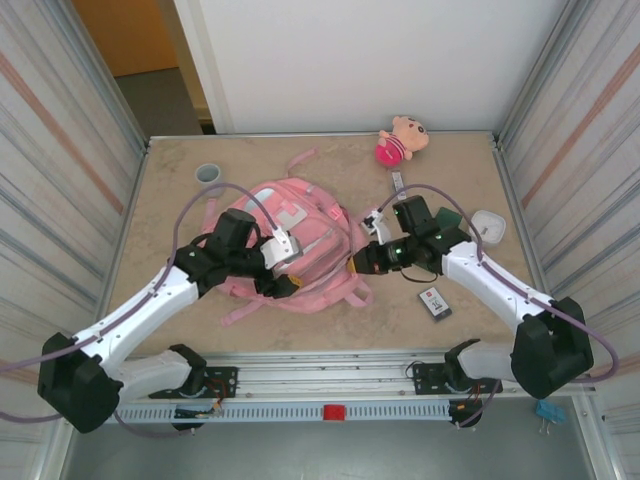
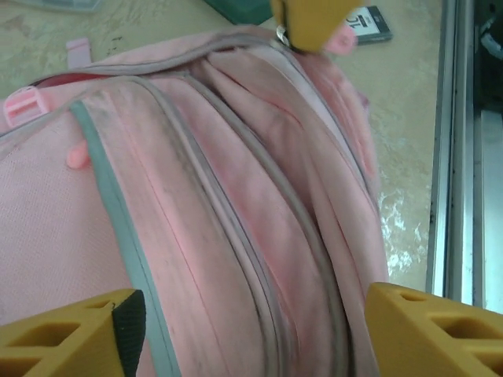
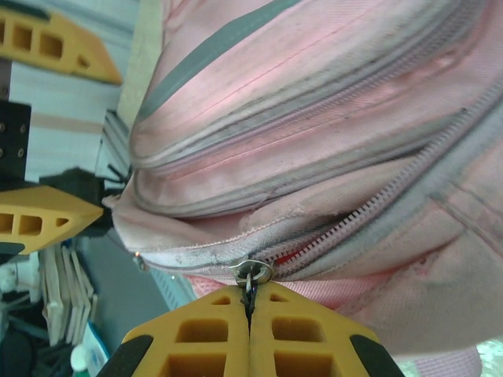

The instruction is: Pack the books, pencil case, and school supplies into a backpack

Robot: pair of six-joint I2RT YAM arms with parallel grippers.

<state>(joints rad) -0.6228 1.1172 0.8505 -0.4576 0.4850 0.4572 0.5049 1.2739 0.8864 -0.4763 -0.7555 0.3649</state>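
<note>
Tabletop (image 1: 330, 170), grey-zipped pink backpack (image 1: 318, 250), R end effector (image 3: 250, 302) pinching zip pull (image 3: 253, 272), L end effector (image 2: 253, 310) spread

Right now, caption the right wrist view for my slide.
Right gripper pinches the zip pull on the pink backpack.

Readable print is on the small black card (image 2: 371, 23), far right in the left wrist view: dark characters, look like "1C" or "10", left part hidden. Same card, near right in the top view (image 1: 434, 302): dark print, too small to read.
</note>
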